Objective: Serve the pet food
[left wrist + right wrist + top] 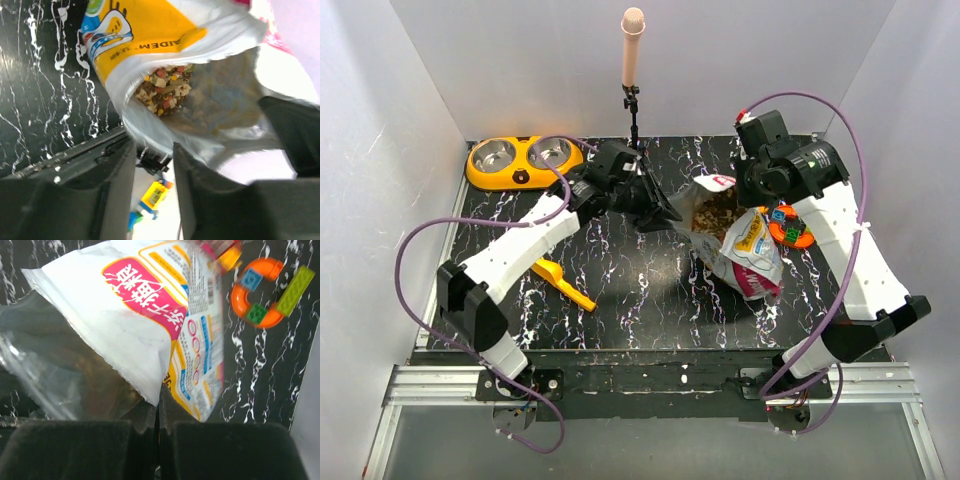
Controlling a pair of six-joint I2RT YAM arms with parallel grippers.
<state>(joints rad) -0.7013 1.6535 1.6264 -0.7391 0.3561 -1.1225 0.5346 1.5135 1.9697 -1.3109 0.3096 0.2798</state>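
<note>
The white printed bag (752,250) lies on the black marble-pattern table, its mouth spread wide toward the left arm. Pet food (718,212) shows inside as small brown, reddish and tan pieces (165,92). My left gripper (665,213) sits at the mouth's left rim; in the left wrist view its jaws (154,170) stand apart with a bare gap, the clear rim of the bag (150,30) just beyond the tips. My right gripper (752,190) is at the bag's far right side. In the right wrist view it (159,407) is pinched shut on the bag's (125,315) torn white edge.
An orange double bowl with steel cups (520,163) stands at the back left. A yellow-orange scoop (560,280) lies by the left arm. An orange toy ring with bricks (790,228) (262,297) sits right of the bag. A microphone stand (633,60) rises at the back.
</note>
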